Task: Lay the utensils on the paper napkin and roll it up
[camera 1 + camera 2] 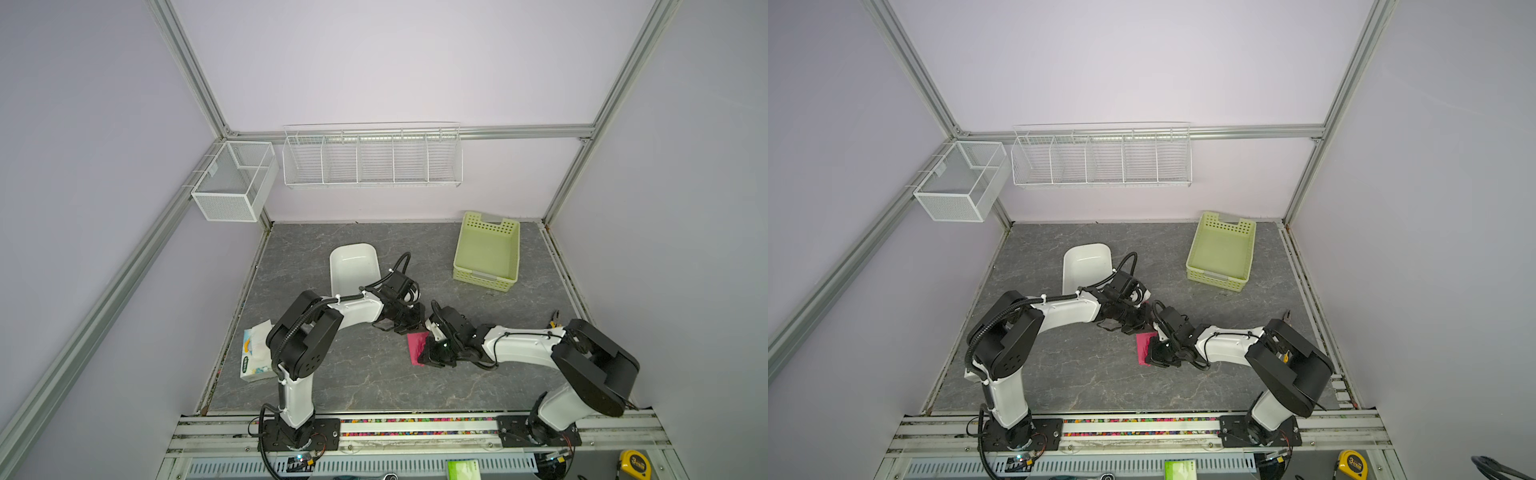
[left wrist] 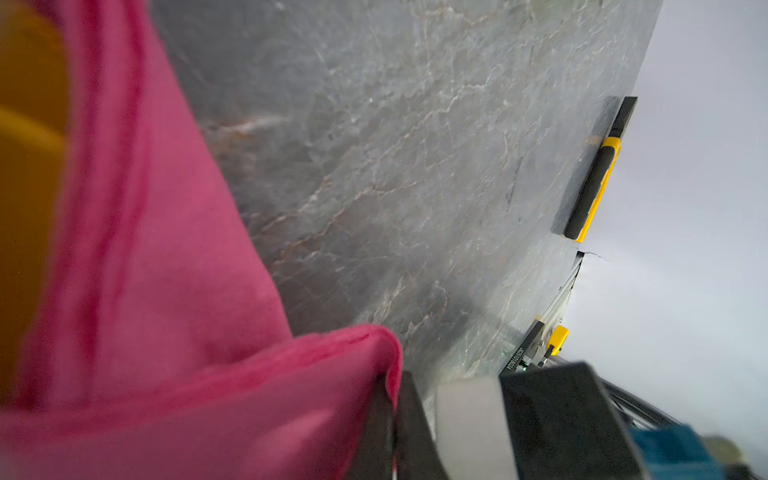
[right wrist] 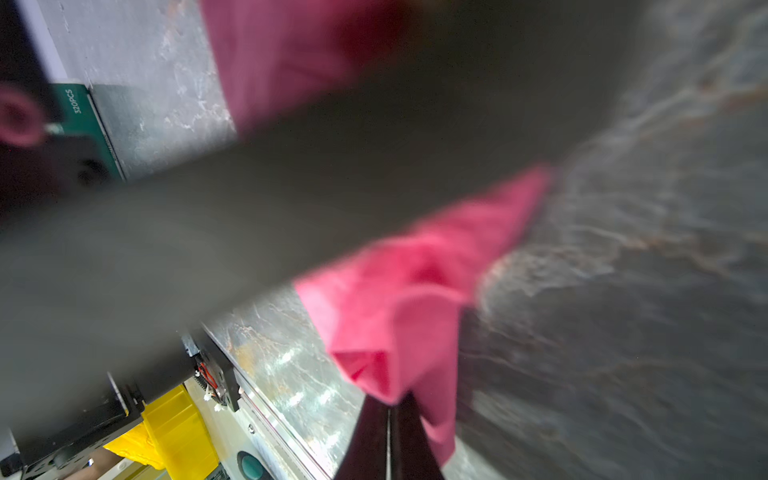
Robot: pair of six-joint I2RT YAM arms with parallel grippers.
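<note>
Napkin, top views: paper napkin [image 1: 417, 348] [image 1: 1144, 350] mid-table on grey table [image 1: 374, 374], bunched into narrow pink strip, wedged betw both grippers.
L gripper, top views: left gripper [image 1: 405, 326] [image 1: 1133, 326] tips-down on far end of strip; jaw gap hidden from above.
R gripper, top views: right gripper [image 1: 432, 358] [image 1: 1156, 356] low against near end of strip; gap hidden too.
Surroundings, top views: white tub [image 1: 354, 266] just behind L wrist; green basket [image 1: 486, 253] far right, well apart; tissue box [image 1: 254, 353] at left edge, partly behind L arm.
Napkin, L wrist view: pink folds [image 2: 166, 270] close to lens, thick rolled edge draped onto fingers [image 2: 415, 432].
L gripper, L wrist view: [image 2: 395, 415] jaws pressed together, pinching napkin edge.
Utensil, L wrist view: orange utensil [image 2: 29, 166] tucked against pink folds, blurred; which piece, can't tell.
Tool, L wrist view: black-yellow handled tool [image 2: 594, 187] at table edge by wall.
Napkin, R wrist view: loose pink roll [image 3: 399, 311], open end near fingertips.
R gripper, R wrist view: [image 3: 388, 419] jaws closed tight, clamping napkin end.
Blur, R wrist view: dark bar [image 3: 291, 187] across frame, too blurred to ID.
</note>
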